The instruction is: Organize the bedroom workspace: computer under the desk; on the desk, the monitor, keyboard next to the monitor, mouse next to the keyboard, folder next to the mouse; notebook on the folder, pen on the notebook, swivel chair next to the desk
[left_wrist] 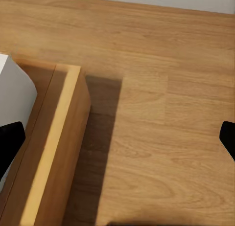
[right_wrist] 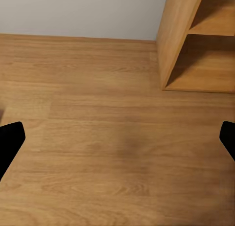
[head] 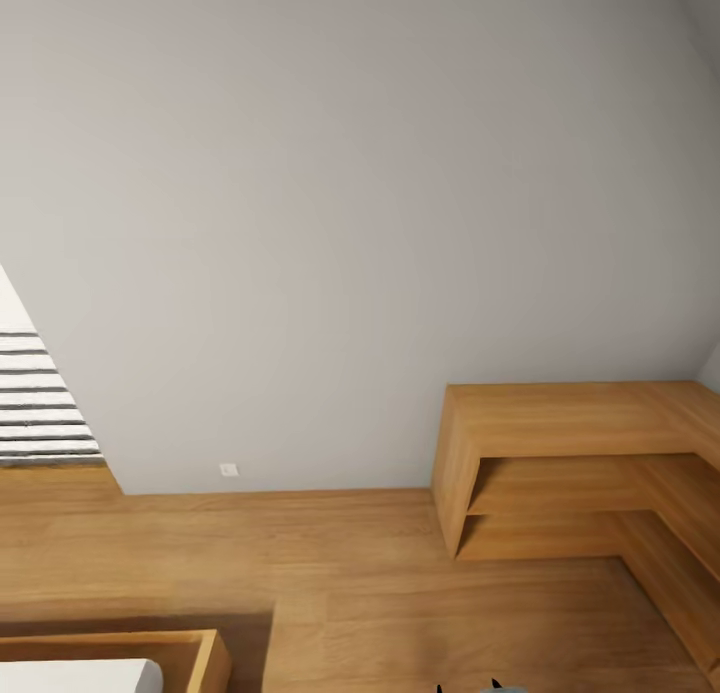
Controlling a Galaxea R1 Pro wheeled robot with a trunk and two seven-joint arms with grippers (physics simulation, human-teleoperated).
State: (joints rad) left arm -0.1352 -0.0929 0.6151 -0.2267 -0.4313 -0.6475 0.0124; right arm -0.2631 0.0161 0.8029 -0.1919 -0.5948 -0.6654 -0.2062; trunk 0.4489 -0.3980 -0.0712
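Observation:
I face a plain grey wall (head: 330, 203) over a wooden floor (head: 380, 593); the desk, the swivel chair and the task's other things are out of view. In the left wrist view my left gripper (left_wrist: 117, 140) is open, its black fingertips (left_wrist: 10, 143) far apart above the floor, beside a wooden frame. My right gripper (right_wrist: 117, 143) is open too, with its fingertips (right_wrist: 10, 143) spread over bare floorboards and nothing between them.
A low light-wood corner shelf unit (head: 560, 423) stands against the wall at the right, its open end (right_wrist: 196, 45) ahead of the right gripper. A wooden frame (head: 205, 663) holding a white block (left_wrist: 14, 89) sits at the lower left. A striped panel (head: 35, 403) is at the left edge.

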